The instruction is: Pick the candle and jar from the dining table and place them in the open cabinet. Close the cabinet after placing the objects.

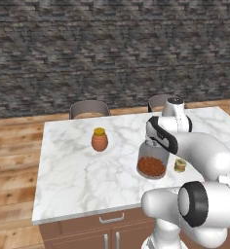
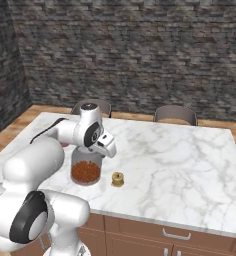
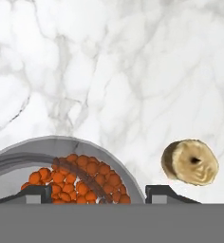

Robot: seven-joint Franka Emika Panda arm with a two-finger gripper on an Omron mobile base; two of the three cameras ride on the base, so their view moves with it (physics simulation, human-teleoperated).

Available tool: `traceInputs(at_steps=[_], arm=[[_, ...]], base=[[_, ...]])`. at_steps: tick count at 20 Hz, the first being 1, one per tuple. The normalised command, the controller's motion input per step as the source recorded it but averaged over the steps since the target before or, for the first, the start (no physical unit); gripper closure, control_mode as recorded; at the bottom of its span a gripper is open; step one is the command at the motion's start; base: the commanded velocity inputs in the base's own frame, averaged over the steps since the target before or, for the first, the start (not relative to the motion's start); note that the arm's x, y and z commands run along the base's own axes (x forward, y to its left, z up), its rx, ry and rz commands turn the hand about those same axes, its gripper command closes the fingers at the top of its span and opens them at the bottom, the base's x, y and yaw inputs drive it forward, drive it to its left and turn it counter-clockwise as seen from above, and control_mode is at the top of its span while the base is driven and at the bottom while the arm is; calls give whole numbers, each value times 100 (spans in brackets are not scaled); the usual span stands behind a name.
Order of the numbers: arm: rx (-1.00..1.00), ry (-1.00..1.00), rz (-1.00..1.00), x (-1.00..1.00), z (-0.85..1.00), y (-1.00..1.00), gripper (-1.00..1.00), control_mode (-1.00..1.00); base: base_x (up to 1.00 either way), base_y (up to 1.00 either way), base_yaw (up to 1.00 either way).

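A: Standing upright on the dining table (image 1: 73,170), the jar (image 1: 151,163) has its long axis running straight up through the lid, and its reddish-brown granules show through the glass. The gripper (image 3: 99,192) is down over its top.

B: Has it got hold of it?

A: It doesn't look so. In the hand view one finger (image 3: 31,192) sits over the jar's mouth at the left and the other just beyond the rim at the right, so the jaws stand open over the jar's upper part. I judge that no grip on the jar, though actual contact on the glass is hidden.

B: What could go wrong from here?

A: Smooth round glass, heavy with its contents. If a pinch sits off the middle, the jar could slip or swing on a lift and tip its lid.

B: And the candle?

A: The candle (image 2: 118,179) sits on the marble just beside the jar, at about three o'clock from it in the right base view, apart from it. It looks to stand upright, its short axis vertical and its holed face up. A sideways drag of the jar could knock it rolling.

B: Anything else nearby?

A: A small orange pot (image 1: 99,140) with a yellow lid, at about ten o'clock from the jar in the left base view, well apart.
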Motion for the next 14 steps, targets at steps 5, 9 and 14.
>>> traceInputs(at_steps=[5,9,14], arm=[[0,-7,-6,-15,36,0,100,-100],[0,-4,-3,-16,56,0,100,-100],[0,-5,-1,-20,63,0,100,-100]], base=[[0,0,0],[0,0,0],[0,0,0]])
